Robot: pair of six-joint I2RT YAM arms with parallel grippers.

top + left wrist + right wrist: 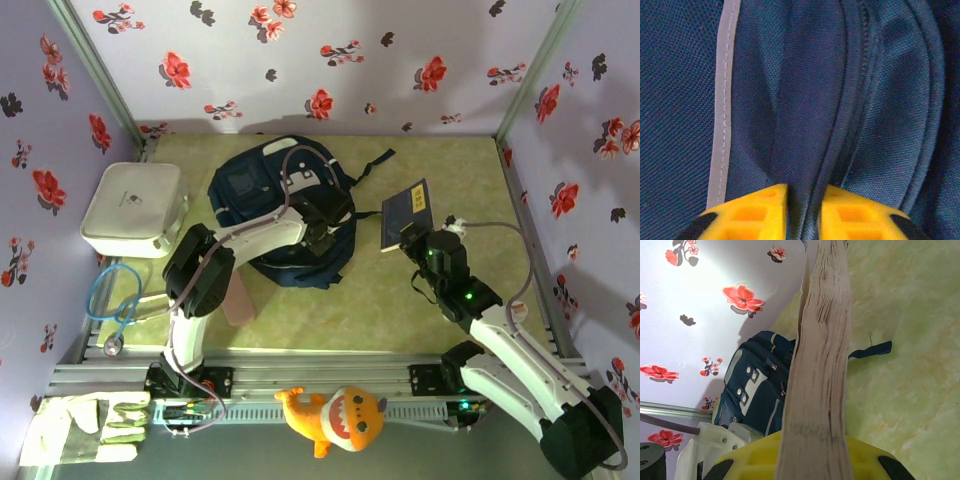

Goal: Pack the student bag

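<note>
The navy student bag [250, 195] lies at the back middle of the green table. My left gripper [328, 232] is down on its right side. In the left wrist view its yellow fingers [760, 212] are closing on a raised fold of the bag's fabric [810, 125] beside a zip seam, and a grey-white stripe [722, 100] runs down the left. My right gripper [415, 238] holds a navy-covered book [405, 215] just right of the bag. In the right wrist view the book's page edges [822, 365] rise from between the jaws of the right gripper [815, 455], with the bag [757, 390] behind.
A white rounded box [130, 208] stands at the left wall, with a blue stethoscope [110, 305] in front of it. A pinkish flat item [238, 300] lies by the left arm. A work glove [85, 428] and an orange shark plush [335, 418] lie at the near rail.
</note>
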